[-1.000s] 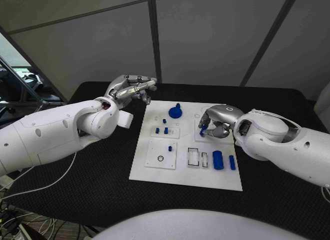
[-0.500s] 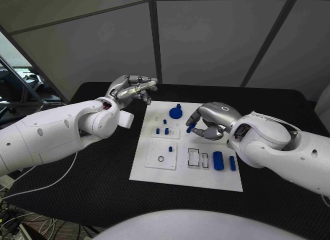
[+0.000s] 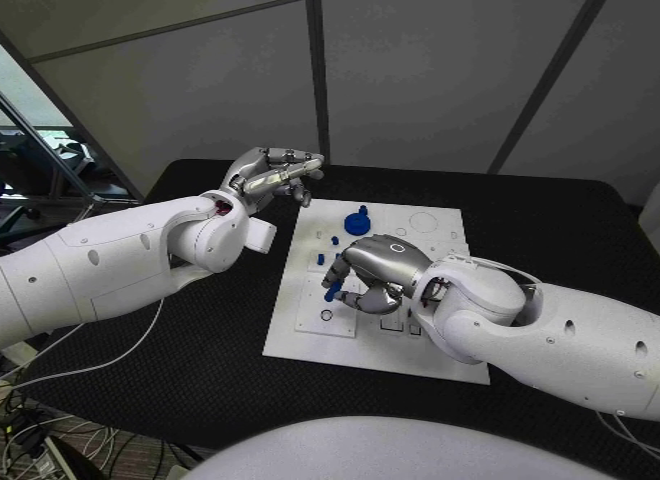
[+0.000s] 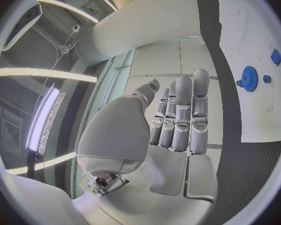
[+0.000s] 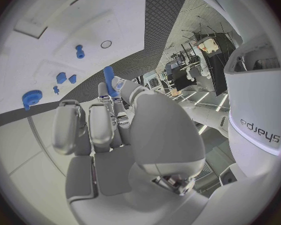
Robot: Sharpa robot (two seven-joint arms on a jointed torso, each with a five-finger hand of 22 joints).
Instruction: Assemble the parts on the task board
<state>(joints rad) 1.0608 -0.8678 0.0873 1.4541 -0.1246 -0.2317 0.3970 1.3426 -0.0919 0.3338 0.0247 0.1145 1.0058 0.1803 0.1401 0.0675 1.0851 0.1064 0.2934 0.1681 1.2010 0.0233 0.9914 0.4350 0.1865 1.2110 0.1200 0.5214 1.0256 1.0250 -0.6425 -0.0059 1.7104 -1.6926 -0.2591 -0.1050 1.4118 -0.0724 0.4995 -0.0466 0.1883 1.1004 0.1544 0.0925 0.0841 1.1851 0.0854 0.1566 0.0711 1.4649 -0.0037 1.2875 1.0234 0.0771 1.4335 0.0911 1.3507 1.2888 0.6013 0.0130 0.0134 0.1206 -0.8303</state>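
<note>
Right hand point(image 3: 376, 268) raised well above middle of task board point(image 3: 307, 338), fingers curled around a small blue peg point(image 3: 333, 290). Peg pinched between thumb and fingertips, its free end poking out past them toward board's left half, slightly tilted. Same peg seen from right wrist point(image 5: 108, 79), standing up from between fingertips point(image 5: 104, 91), rest of fingers folded close together beside it.

Left hand point(image 3: 273, 175) raised off board's far left corner, above black table point(image 3: 200, 400), holding nothing. Fingers point(image 4: 181, 115) pressed side by side and bent inward toward palm, thumb alongside; not touching any part.

On board: blue gear point(image 3: 356, 225) near far edge, clear of both hands; small blue pegs point(image 3: 330, 240) standing in left-hand block beyond held peg, not touching it. Black ring point(image 3: 323, 316) on a lower left plate, well beneath held peg's tip. From left wrist, blue gear point(image 4: 247, 78) visible on board, well apart from fingers.
</note>
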